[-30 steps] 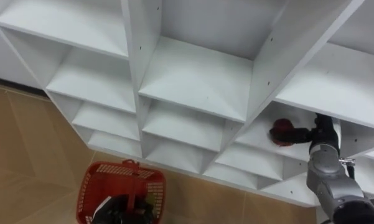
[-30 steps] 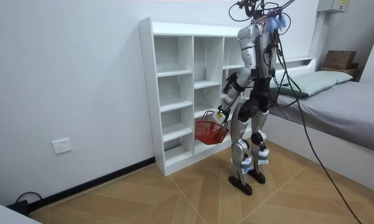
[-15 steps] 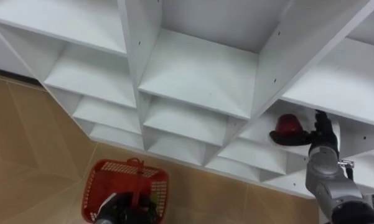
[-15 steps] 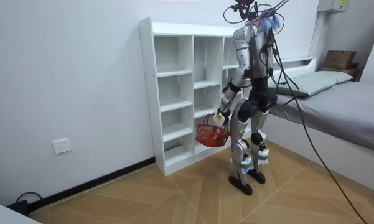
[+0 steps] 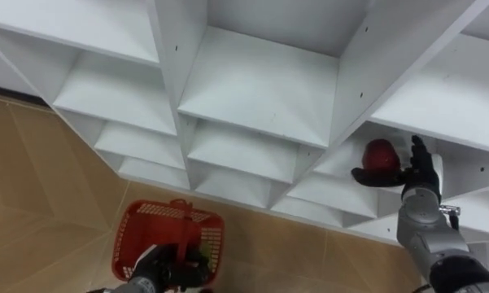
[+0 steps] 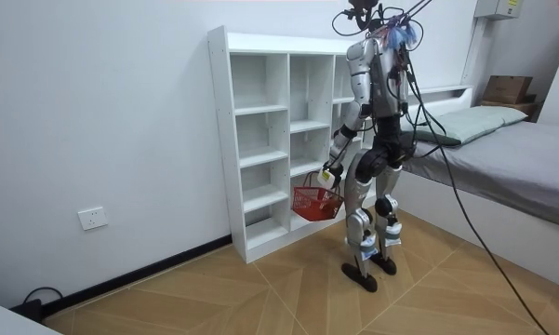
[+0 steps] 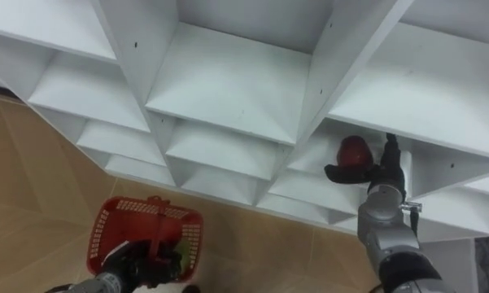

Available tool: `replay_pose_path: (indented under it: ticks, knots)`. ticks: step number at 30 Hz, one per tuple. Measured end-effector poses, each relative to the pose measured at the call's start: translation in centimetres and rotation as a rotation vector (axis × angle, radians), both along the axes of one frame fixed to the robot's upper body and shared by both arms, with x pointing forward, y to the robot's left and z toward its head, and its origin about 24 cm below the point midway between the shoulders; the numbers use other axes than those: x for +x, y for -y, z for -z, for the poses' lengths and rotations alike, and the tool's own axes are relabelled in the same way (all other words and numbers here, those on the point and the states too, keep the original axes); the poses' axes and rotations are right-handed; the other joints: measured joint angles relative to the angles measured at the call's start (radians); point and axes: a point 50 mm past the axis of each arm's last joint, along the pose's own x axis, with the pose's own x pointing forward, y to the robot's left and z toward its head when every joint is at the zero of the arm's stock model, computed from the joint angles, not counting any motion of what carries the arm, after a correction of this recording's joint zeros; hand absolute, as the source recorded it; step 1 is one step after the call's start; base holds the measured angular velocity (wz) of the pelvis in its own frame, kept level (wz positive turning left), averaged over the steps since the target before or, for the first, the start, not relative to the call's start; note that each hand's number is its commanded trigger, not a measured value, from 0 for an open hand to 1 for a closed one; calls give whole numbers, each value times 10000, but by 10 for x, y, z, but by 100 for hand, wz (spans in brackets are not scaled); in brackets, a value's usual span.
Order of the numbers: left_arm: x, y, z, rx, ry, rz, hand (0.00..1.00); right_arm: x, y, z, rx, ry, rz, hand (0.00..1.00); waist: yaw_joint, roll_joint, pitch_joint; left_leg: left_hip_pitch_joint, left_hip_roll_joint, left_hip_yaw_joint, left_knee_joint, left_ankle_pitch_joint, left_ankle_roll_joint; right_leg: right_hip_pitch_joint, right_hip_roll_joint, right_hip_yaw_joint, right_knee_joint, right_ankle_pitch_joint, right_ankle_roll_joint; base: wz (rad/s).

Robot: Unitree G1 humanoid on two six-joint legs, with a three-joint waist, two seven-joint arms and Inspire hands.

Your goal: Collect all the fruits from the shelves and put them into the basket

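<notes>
- The red fruit (image 5: 381, 152) sits on a shelf in the right-hand column of the white closet (image 5: 260, 89), near the front of its compartment.
- The right hand (image 5: 416, 168) is up at that compartment, just right of the fruit. Its fingers are straight and point upward, and its thumb is spread out low in front of the fruit. It may be touching the fruit, but nothing is closed round it.
- The left hand (image 5: 157, 268) is low over the wooden floor (image 5: 41, 187), with its fingers curled round the handle of the red basket (image 5: 169, 232).
- From the room view, the robot stands upright facing the closet. The basket hangs at thigh height before the lower shelves, and a bed (image 6: 512, 158) lies behind the robot on the room view's right.
</notes>
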Motion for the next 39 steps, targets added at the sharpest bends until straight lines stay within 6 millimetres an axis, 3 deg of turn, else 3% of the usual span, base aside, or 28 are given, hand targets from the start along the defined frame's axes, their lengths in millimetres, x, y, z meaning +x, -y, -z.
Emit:
replay_pose_path:
  ticks: [11,12,13,14,15,17,18,39]
  knots:
    - [7,11,-1,-133,72,303,100,5,1,-3,-178,42,-75,1,28,228,0,27,-3,60,-38,18,26,-43,-14,156,133,0,0,0]
    - [6,11,-1,-133,61,332,100,5,0,-3,-262,35,-121,10,27,247,1,29,-3,68,-41,19,27,-43,-14,164,133,0,0,-4]
    - [6,13,0,-153,37,382,100,5,0,-4,-406,29,-200,27,31,270,-1,30,-3,89,-51,21,30,-58,-15,194,141,0,0,-8]
    - [5,14,0,-157,25,430,100,6,0,-5,-449,63,-243,63,44,272,-2,29,2,141,-72,30,35,-106,-16,246,179,0,0,-10]
    - [5,14,0,-152,14,458,100,7,-1,-5,-445,94,-253,69,43,272,-2,29,3,164,-81,35,37,-133,-18,274,200,0,0,-13]
    - [5,15,1,-144,-17,498,100,9,-1,-8,-503,166,-231,96,28,275,-3,37,4,225,-120,53,43,-201,-27,350,271,0,0,-9]
    - [4,15,1,-139,-26,497,100,9,0,-8,-625,195,-153,100,11,274,-3,56,3,252,-152,65,49,-210,-35,365,281,0,1,-6]
    - [2,15,7,-65,-449,412,100,14,-1,-11,-841,117,-781,100,-24,287,4,125,-7,306,-289,157,29,-216,-58,383,288,0,-1,0]
